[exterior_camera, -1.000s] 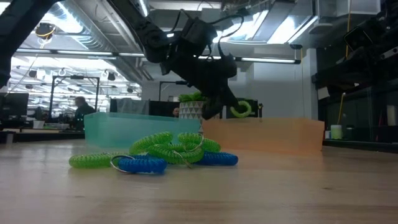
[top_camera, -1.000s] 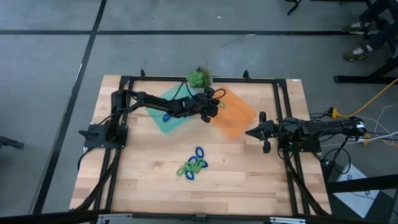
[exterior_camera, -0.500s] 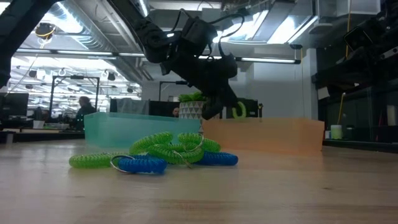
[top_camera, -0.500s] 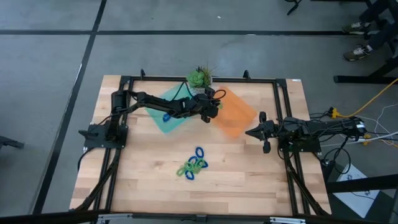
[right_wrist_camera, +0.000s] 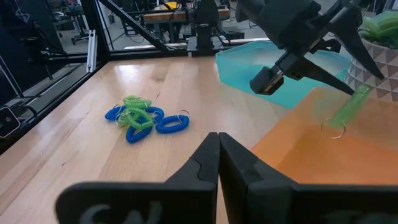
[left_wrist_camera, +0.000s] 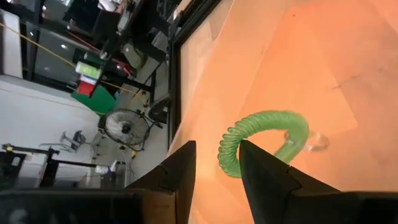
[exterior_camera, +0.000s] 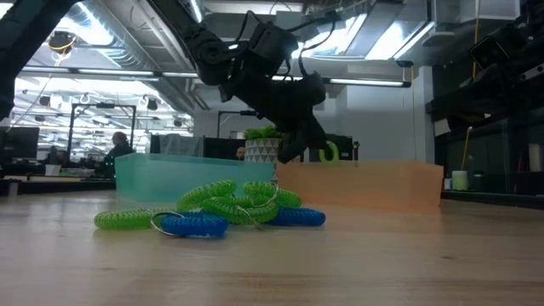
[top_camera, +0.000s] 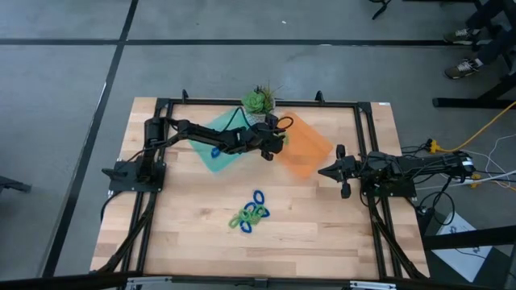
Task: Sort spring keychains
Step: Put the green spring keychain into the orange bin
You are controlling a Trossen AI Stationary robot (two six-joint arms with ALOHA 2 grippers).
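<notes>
the left gripper [top_camera: 280, 138] hangs over the near edge of the orange tray [top_camera: 310, 151], its parted fingers [left_wrist_camera: 267, 171] letting go of a green spring keychain [left_wrist_camera: 261, 137], a tight ribbed coil curved into an arc with a small metal ring at one end. most of the remaining spring keychains [top_camera: 250, 214], blue and green loops tangled together, lie on the bare wooden table [top_camera: 185, 234], while the right gripper [top_camera: 325, 171] waits beside the orange tray with fingers pressed together.

You see one green spring keychain [left_wrist_camera: 264, 135] hanging over the far orange tray; a tangled blue-and-green pile [top_camera: 250, 213] lies mid-table, nearer.
</notes>
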